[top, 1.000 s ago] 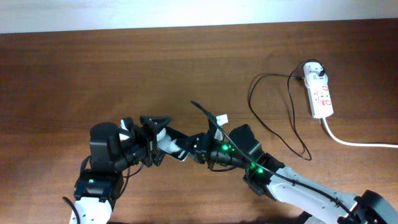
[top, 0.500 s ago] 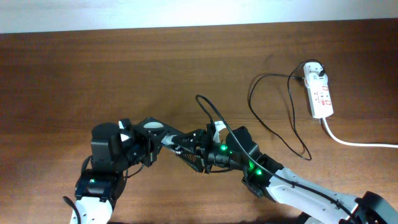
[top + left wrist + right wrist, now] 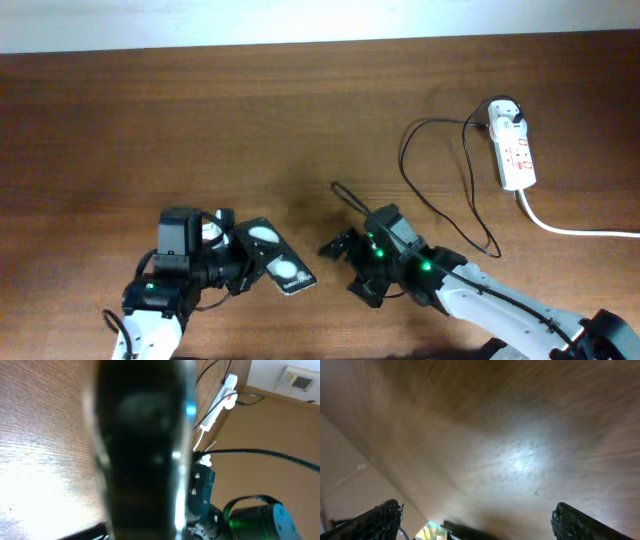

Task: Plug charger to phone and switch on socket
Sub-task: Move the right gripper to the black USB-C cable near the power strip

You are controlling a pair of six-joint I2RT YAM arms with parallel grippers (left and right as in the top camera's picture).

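Note:
The phone (image 3: 277,256), a black slab with two white round spots on its face, sits low on the left with my left gripper (image 3: 238,268) shut on its near end. It fills the left wrist view as a dark blur (image 3: 140,450) and hides the fingers. To the right of the phone my right gripper (image 3: 347,268) stands open and empty, its dark fingertips (image 3: 385,517) wide apart over bare wood. The charger cable (image 3: 405,160) loops to the adapter (image 3: 507,115) in the white socket (image 3: 517,155). Its free tip (image 3: 336,187) lies apart from the phone.
The socket's thick white cord (image 3: 570,228) runs off the right edge. The table's far edge (image 3: 300,45) meets a pale wall. The right arm (image 3: 480,300) stretches in from the lower right, clear of the black cable.
My left gripper has closed on the phone and drawn it down. My right gripper has opened, released the phone and backed off right.

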